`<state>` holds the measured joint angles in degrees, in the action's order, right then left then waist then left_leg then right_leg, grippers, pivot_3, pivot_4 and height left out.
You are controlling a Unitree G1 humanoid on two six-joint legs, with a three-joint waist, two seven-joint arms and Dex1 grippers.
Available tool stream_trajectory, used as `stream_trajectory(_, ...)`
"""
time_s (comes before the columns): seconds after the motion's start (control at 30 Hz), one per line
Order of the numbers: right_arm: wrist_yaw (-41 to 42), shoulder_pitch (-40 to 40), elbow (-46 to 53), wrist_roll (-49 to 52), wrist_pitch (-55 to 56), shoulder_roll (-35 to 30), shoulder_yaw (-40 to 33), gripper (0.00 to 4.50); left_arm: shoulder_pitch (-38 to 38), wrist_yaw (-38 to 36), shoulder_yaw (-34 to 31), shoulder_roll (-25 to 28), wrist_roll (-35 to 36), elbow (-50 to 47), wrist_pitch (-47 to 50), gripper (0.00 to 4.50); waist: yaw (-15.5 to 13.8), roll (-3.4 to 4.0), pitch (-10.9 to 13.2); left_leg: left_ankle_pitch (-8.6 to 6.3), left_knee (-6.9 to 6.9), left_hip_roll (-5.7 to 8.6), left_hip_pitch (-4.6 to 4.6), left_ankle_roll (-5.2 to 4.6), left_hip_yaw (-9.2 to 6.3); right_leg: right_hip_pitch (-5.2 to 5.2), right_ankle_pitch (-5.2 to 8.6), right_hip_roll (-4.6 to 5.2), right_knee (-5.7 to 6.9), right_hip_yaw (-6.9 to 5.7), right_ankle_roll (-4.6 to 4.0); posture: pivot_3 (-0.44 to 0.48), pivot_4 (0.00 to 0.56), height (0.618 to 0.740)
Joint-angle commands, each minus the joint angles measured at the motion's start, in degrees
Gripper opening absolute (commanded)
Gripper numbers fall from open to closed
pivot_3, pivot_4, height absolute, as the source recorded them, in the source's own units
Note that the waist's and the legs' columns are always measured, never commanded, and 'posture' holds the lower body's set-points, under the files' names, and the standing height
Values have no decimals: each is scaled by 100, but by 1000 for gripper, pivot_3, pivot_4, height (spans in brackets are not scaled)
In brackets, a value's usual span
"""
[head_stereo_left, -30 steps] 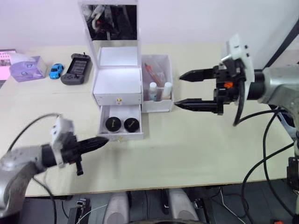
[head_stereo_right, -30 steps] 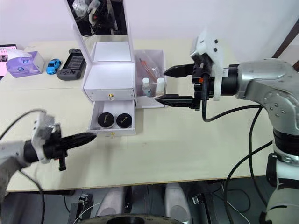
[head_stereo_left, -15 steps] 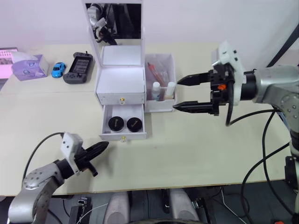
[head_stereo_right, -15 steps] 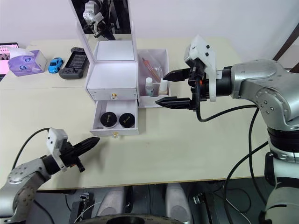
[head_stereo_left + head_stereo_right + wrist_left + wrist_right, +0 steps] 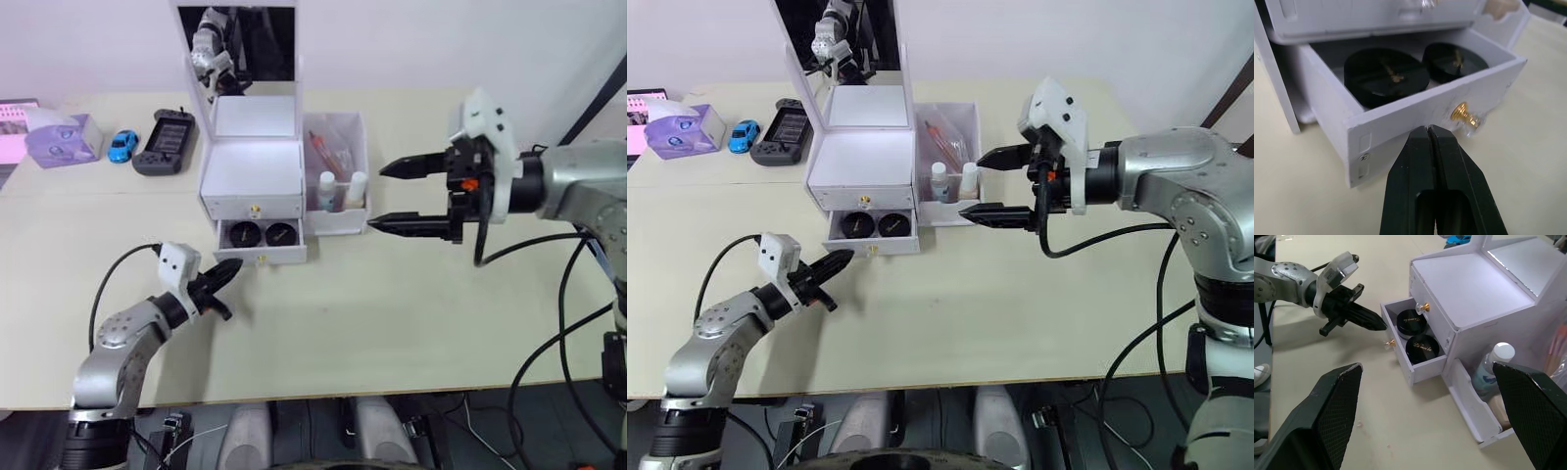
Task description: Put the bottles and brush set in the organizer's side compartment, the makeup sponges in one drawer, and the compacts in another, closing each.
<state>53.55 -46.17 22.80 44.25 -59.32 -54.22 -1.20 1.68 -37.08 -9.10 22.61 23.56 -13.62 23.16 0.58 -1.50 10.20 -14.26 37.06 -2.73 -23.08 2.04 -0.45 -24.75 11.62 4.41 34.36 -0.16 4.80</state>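
Observation:
The white organizer (image 5: 250, 176) stands mid-table with its mirror lid (image 5: 245, 39) upright. Its lower drawer (image 5: 263, 257) is a little way out and holds the two black compacts (image 5: 245, 233) (image 5: 281, 233); the upper drawer is in. My left gripper (image 5: 233, 265) is shut, its tip pressed on the drawer front beside the gold knob (image 5: 1464, 113). The side compartment (image 5: 341, 217) holds the two bottles (image 5: 325, 186) (image 5: 355, 186) and the brush set (image 5: 328, 152). My right gripper (image 5: 378, 197) hangs open just right of that compartment, holding nothing. The makeup sponges are out of view.
A purple tissue box (image 5: 59, 142), a blue toy car (image 5: 120, 147) and a black handheld console (image 5: 167, 142) lie at the back left. Black cables (image 5: 558, 294) trail off the right arm. Bare tabletop (image 5: 392, 313) spreads in front of the organizer.
The lower drawer has slid in from well out to only a little way out. My left gripper has moved forward with it, tip on the drawer front. The right gripper has barely moved.

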Motion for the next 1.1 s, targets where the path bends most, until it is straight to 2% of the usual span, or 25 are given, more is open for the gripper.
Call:
stream_trajectory(0.03, -106, 13, 246, 130, -65, -113, -326, 4500, 208, 221, 109, -48, -200, 93, -204, 49, -17, 0, 0, 0, -1, 0, 0, 0, -1, 0, -1, -1, 1, 0, 1, 0, 150, 740)
stream_trajectory(0.3, -265, -27, 336, 259, -202, -114, -385, 4500, 1050, 774, 286, -237, -701, 873, -481, 49, -15, 0, 0, 0, 5, 0, 2, 0, -3, 6, -3, -2, 0, -1, 5, 0, 150, 740)
stream_trajectory(0.47, -316, -60, 339, 291, -240, -150, -395, 4500, 1467, 902, 311, -429, -634, 1087, -425, 49, -24, -1, 0, 0, 6, 2, 2, 0, -3, 11, -5, -1, -3, 0, 6, 0, 150, 740)
stream_trajectory(0.8, -429, -87, 388, 353, -317, -175, -430, 4500, 1642, 811, 456, -481, -670, 1272, -450, 49, -144, -1, 0, 1, 10, 3, -4, 0, -6, 13, -9, -2, -9, 0, 9, 0, 150, 740)
stream_trajectory(0.9, -428, -42, 361, 505, -433, -199, -490, 4500, 1533, 634, 446, -343, -608, 1179, -377, 49, -141, -1, 1, 1, 10, 3, -3, 0, -6, 13, -9, -2, -8, 0, 8, 0, 150, 740)
stream_trajectory(1.0, -362, 137, 321, 656, -497, -269, -672, 4500, 1330, 240, 280, -102, -250, 921, -128, 49, -127, -1, 0, 1, 6, 3, -1, 0, -6, 12, -9, -2, -7, 0, 8, 0, 150, 740)
stream_trajectory(1.1, -410, 433, 205, 595, -496, -381, -829, 4500, 1081, -369, 172, 311, 96, 665, 1, 1364, -120, -1, 0, 0, -2, 2, -1, -2, -6, 10, -9, -2, -11, 0, 9, 0, 150, 740)
